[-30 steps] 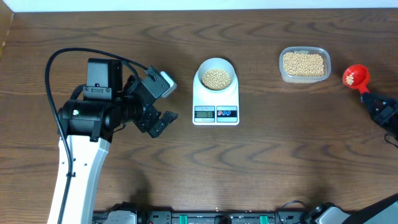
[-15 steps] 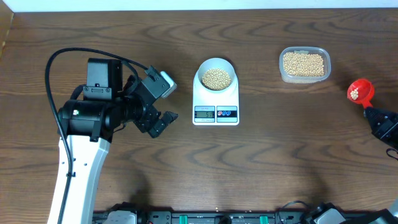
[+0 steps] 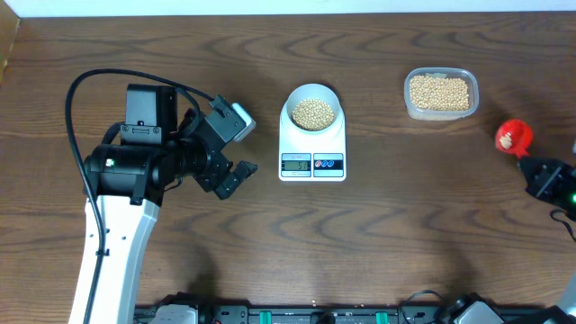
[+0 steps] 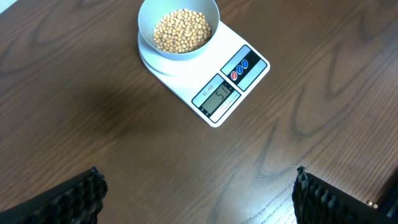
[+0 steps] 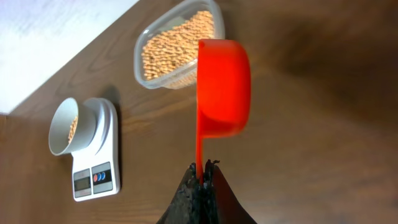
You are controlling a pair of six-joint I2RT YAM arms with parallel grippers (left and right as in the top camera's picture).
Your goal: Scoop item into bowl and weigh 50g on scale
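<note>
Red scoop (image 3: pixel 513 136) clamped by its handle in my right gripper (image 3: pixel 526 159), far right; bean tub (image 3: pixel 440 94) sits just up-left, bowl (image 3: pixel 312 110) further left.

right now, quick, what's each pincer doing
left pincer: open, holding nothing
right pincer: closed on the handle of the red scoop

Left arm (image 3: pixel 112 234): white lower link, black joint housings, black cable (image 3: pixel 76 99) looping above. Left end effector (image 4: pixel 198 186): black ribbed pads (image 4: pixel 68 198). Right end effector (image 5: pixel 202 171): black, tapered, small green light (image 3: pixel 571 198) behind
</note>
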